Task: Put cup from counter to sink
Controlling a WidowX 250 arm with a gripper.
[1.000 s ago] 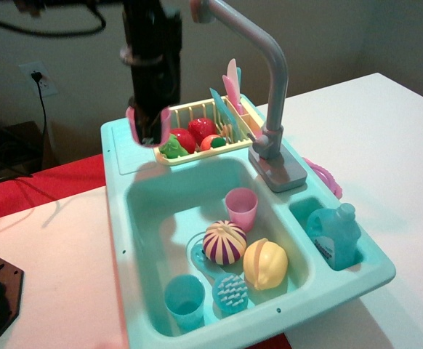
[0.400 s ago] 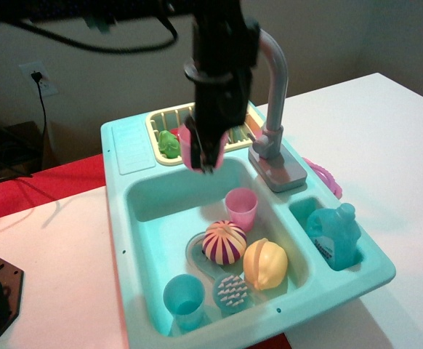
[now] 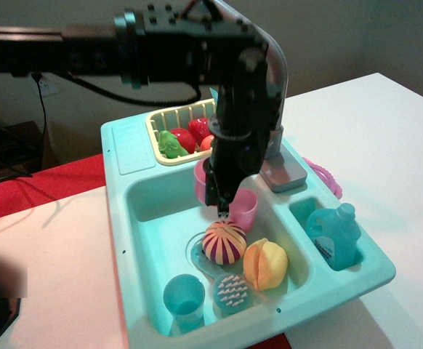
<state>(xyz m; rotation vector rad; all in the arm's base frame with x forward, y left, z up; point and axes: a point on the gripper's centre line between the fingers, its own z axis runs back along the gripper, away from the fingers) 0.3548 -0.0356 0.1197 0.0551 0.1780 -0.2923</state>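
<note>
Hanging over the sink point(image 3: 142, 207), pale pink translucent cup point(image 3: 200, 182), mostly hidden, grasped by black pincer point(image 3: 217, 198)

We see the tool point(image 3: 222, 200) low over the sink point(image 3: 142, 200), its black arm reaching in from upper left. It grips the cup point(image 3: 199, 179), pink rim showing at its left side, just beside a 2nd pink cup point(image 3: 245, 209) standing in the basin. Below: striped ball point(image 3: 224, 242), yellow lemon point(image 3: 264, 263), blue cup point(image 3: 183, 298), brush point(image 3: 232, 292). Dish rack point(image 3: 166, 121) w/ fruit sits behind; blue bottle point(image 3: 335, 231) at right.
</note>
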